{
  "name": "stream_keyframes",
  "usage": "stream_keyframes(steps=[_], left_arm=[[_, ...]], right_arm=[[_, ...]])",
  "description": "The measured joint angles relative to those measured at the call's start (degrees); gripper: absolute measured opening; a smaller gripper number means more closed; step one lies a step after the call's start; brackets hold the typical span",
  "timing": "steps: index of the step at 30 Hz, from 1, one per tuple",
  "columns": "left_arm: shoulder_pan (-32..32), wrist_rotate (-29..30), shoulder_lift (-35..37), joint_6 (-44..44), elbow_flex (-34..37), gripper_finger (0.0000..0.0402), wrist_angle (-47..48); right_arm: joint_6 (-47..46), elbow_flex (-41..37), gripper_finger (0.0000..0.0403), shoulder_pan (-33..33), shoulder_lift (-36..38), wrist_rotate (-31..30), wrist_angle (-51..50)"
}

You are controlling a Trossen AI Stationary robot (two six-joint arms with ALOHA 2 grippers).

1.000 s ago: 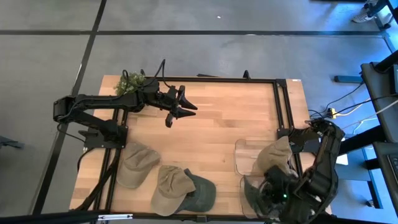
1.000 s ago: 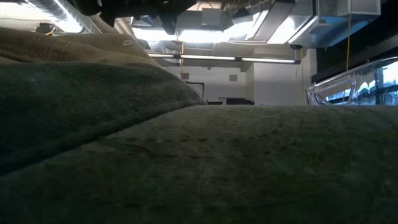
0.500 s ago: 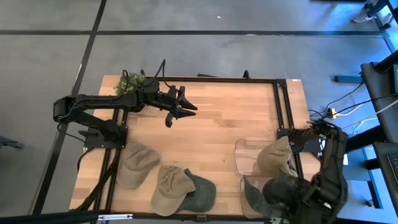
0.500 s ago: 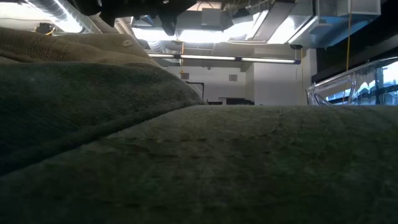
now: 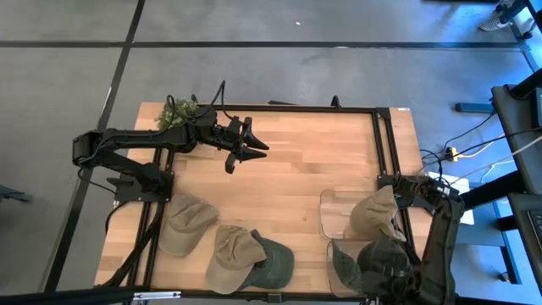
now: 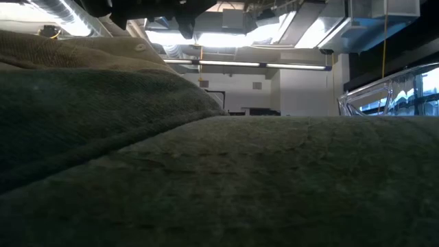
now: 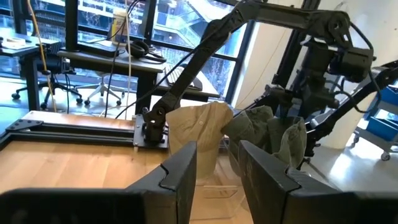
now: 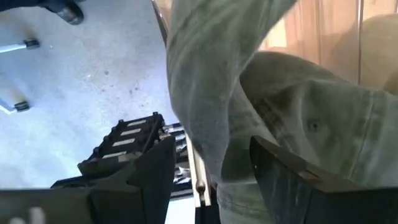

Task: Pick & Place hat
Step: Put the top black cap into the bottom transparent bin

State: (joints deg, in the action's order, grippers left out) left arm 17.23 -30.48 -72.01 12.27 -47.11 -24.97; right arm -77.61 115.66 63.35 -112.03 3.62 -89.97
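My right gripper [image 5: 385,269] is at the near right corner of the table, half open around part of a dark green hat [image 5: 383,254] that rests in a clear bin [image 5: 337,254]. The left wrist view shows this hat [image 7: 273,134] resting in the bin under the right arm. A tan hat [image 5: 375,213] lies in the clear bin's far part. On the wood lie two tan hats [image 5: 186,223] [image 5: 231,246] and another dark green hat [image 5: 273,263], which is partly under the second tan one. My left gripper [image 5: 252,146] hovers open over the far middle of the table. My right gripper is closing on the dark green hat, with a fold of cloth [image 8: 214,134] between its two fingers [image 8: 163,163]. Which part of the hat this is cannot be told. The hat rests below the gripper, in the bin.
A small green plant [image 5: 178,112] sits at the far left corner. A black frame [image 5: 379,140] borders the tabletop. Bare wood [image 5: 313,157] lies between the left gripper and the bin. Hat cloth [image 6: 206,171] fills most of the low view.
My right arm has swung toward the table's right and near edges. More of the dark green hat it is about to grip now shows in the near part of the clear bin. The left arm has kept still.
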Motion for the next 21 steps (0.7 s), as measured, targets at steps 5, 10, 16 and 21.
stream_keyframes(steps=[5,10,16,21], left_arm=[[0.0,2.0,0.0,0.0,0.0,0.0115,0.0],[0.0,2.9,0.0,0.0,0.0,0.0114,0.0],[0.0,2.8,0.0,0.0,0.0,0.0112,0.0],[0.0,2.8,0.0,0.0,0.0,0.0115,0.0]], right_arm=[[-6.9,0.0,0.0153,-0.6,-0.4,4.8,0.0],[-12.9,0.0,0.0032,-0.6,-0.3,8.9,1.6],[-20.4,0.0,0.0006,-1.2,-0.2,9.1,5.1],[-35.8,0.0,0.0004,-1.3,0.4,9.2,7.5]])
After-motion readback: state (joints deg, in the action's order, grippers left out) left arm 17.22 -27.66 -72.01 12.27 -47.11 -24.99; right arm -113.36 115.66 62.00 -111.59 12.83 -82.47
